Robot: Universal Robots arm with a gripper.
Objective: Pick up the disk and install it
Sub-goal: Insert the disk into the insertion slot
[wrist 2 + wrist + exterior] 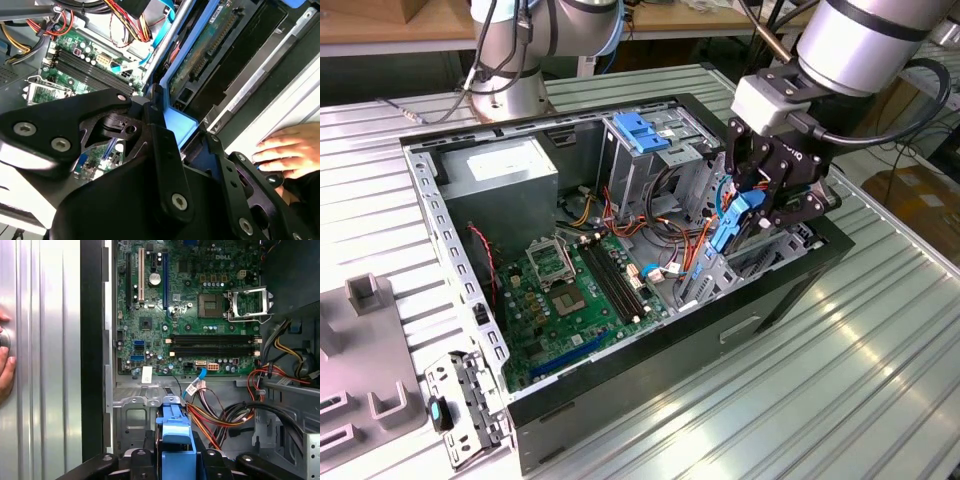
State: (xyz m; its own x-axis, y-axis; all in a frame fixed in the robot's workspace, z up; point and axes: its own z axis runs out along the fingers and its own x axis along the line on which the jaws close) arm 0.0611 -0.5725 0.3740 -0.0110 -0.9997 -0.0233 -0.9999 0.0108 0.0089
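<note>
The disk [733, 228], a black drive in bright blue rails, hangs on edge over the drive bay at the case's side on the exterior view's right. My gripper [752, 212] is shut on it from above. In the second wrist view the disk [210, 47] shows its green circuit board, and a blue rail tab [181, 126] sits between the black fingers [161, 150]. The first wrist view looks down along the blue rail [175, 432], which is clamped between the fingers [149, 447] above the grey metal bay floor.
The open computer case [800, 285] lies on a ribbed metal table [840, 380]. The motherboard [190, 305], orange and red cables [225, 417] and a tall cage with a light-blue latch [642, 130] are close by. A person's hand [285, 147] rests beside the case.
</note>
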